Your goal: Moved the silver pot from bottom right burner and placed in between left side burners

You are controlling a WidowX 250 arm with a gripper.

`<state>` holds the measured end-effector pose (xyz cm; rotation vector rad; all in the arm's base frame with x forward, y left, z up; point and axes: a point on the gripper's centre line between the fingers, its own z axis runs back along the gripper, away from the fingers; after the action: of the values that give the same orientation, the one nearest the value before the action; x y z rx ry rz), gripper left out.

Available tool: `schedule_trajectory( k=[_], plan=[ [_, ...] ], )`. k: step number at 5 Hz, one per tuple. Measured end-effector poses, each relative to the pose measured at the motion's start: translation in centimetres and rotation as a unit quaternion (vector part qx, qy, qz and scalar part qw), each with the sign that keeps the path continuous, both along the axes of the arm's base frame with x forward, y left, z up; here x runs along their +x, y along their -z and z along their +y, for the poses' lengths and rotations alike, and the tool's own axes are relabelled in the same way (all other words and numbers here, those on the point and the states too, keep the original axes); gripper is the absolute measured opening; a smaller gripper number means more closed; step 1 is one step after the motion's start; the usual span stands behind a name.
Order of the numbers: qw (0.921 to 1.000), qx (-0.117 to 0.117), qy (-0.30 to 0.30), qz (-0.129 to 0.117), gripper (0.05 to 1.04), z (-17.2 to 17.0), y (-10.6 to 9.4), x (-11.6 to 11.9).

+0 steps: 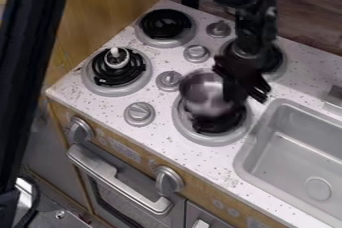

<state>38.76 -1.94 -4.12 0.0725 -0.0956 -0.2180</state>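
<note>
Silver metal, probably light, stiff and slippery, the pot (202,92) was at the bottom right burner's (212,140) upper-left side, beside the pincer (244,95), its grip impossible to tell; the rim seemed the surest hold.

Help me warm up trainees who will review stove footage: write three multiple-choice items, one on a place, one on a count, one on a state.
1. Where is the silver pot?
A) In the sink
B) Over the bottom right burner
C) On the floor

2. How many burners does the stovetop have?
A) Two
B) Three
C) Four

3. The bottom left burner is:
A) occupied by a small object
B) bare
C) covered by the pot

Answers:
1. B: the pot overlaps that burner's coil.
2. C: the top left burner, the top right burner and two below.
3. A: a small pale object shows on its dark coil.
</note>
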Motion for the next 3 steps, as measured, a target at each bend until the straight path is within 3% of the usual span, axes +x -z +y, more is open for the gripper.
schedule_trajectory(
  k=[1,2,3],
  plan=[
    [0.9981,0.011,-0.029,-0.054,0.061,3.6,-2.5,3.6],
    [0.9968,0.023,-0.066,-0.039,0.055,7.6,-0.7,6.3],
    [0.9958,0.036,-0.068,-0.048,0.055,9.2,-0.6,7.8]
  ],
)
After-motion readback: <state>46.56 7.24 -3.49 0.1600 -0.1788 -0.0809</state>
